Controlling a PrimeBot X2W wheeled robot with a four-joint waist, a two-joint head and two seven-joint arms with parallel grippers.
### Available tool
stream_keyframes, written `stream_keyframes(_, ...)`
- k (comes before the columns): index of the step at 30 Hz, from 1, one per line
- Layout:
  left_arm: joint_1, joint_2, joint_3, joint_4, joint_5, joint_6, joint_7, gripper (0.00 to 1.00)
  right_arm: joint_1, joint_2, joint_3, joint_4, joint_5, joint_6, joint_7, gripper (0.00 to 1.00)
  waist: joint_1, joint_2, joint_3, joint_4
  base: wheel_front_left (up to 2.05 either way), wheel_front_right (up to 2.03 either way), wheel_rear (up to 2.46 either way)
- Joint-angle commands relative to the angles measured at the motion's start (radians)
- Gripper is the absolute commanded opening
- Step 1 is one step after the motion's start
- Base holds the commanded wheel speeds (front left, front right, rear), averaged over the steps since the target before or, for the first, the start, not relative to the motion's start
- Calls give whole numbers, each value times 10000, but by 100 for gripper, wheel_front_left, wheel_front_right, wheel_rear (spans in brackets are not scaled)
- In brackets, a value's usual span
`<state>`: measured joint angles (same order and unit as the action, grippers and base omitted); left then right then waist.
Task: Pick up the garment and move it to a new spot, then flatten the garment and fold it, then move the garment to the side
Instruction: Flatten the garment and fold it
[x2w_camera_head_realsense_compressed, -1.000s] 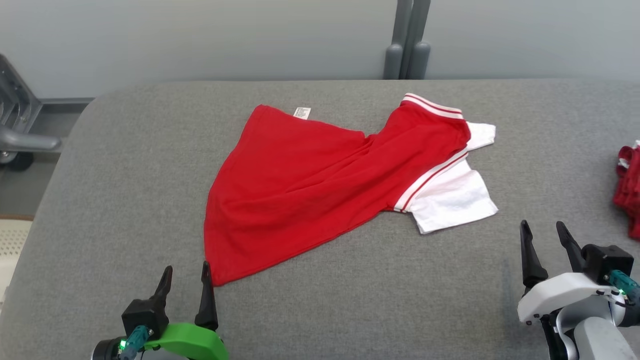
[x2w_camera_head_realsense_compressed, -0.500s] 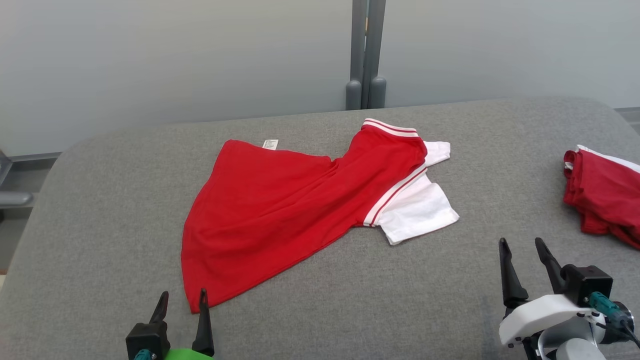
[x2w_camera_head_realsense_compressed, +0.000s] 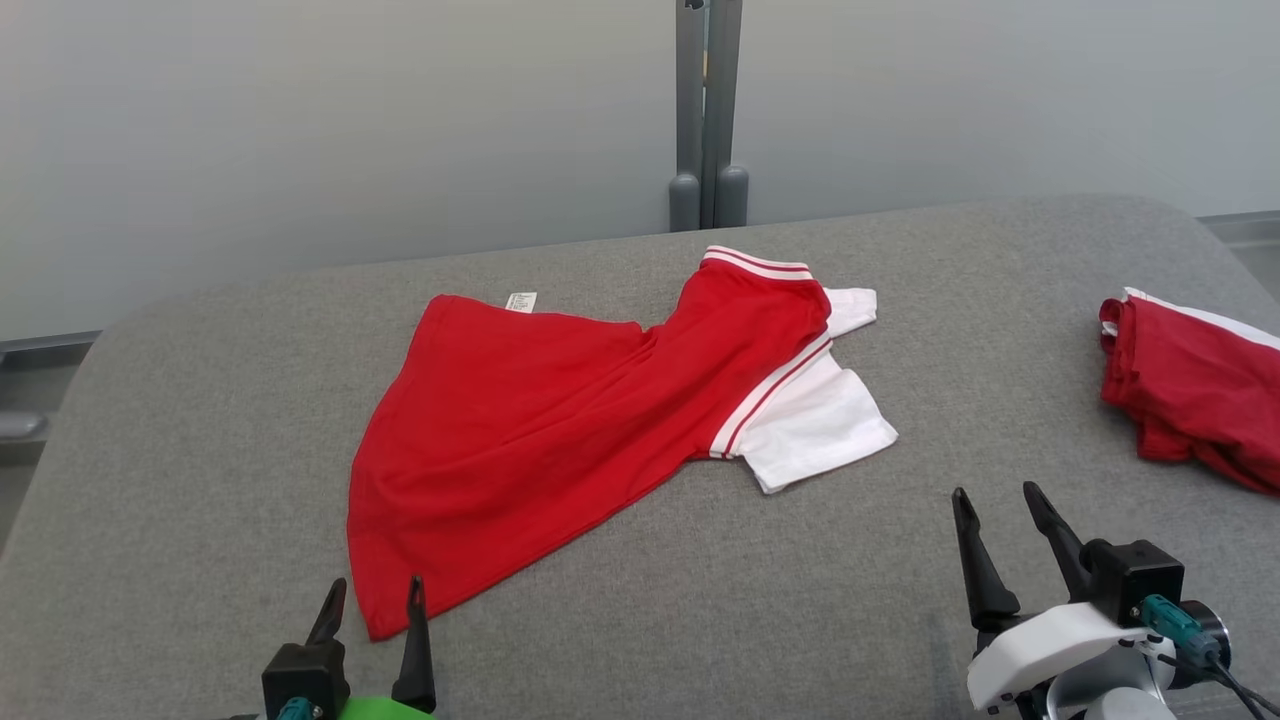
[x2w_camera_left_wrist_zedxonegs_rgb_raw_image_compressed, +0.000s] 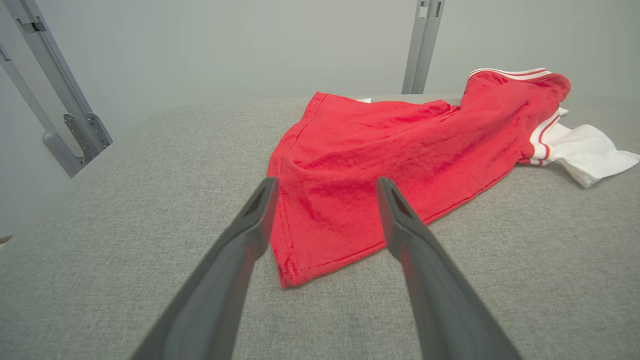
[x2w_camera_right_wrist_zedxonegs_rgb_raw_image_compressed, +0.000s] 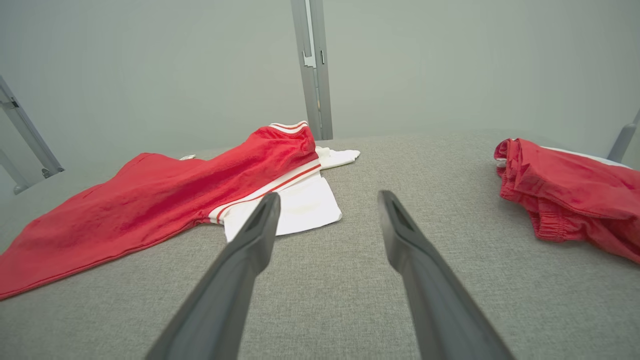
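1 garment (x2w_camera_head_realsense_compressed: 560, 420) corner lies just by open left gripper (x2w_camera_head_realsense_compressed: 377, 583); open right gripper (x2w_camera_head_realsense_compressed: 995, 490) sits well apart.

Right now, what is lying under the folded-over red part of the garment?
A white section sticks out from under the red fabric past its striped trim, lying on the grey padded table. How far it runs beneath is covered.

Garment (x2w_camera_head_realsense_compressed: 560, 420) on table (x2w_camera_head_realsense_compressed: 200, 420) (bundle (x2w_camera_head_realsense_compressed: 1195, 395) at right)

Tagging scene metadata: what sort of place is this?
Probably a robot lab or test bay: grey fabric-covered table, bare pale wall with a metal post, red garment spread out for handling.
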<state>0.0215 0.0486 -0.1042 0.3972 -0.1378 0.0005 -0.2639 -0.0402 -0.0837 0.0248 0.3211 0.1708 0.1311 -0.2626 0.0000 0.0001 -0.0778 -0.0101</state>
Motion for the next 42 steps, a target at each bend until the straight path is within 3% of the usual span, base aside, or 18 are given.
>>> stream_keyframes(1,114,42,-16,29,27,11,-1,100,144,-23,15,-34,11,-9,-23,100,0,-1,14,0,0,0,0)
stream_keyframes(12,-36,42,-117,227,-156,74,-1,100,26,22,-50,58,103,-9,-24,100,0,-1,260,74,0,0,0)
stream_keyframes(29,-1425,44,-86,1256,-1378,428,-1,100,-1005,-150,-16,69,273,-9,-24,100,0,-1,2230,147,0,0,0)
stream_keyframes(42,-1689,44,-251,1610,-1946,677,-1,100,-1599,-226,-85,367,270,-7,-24,100,0,-1,2754,340,0,0,0)
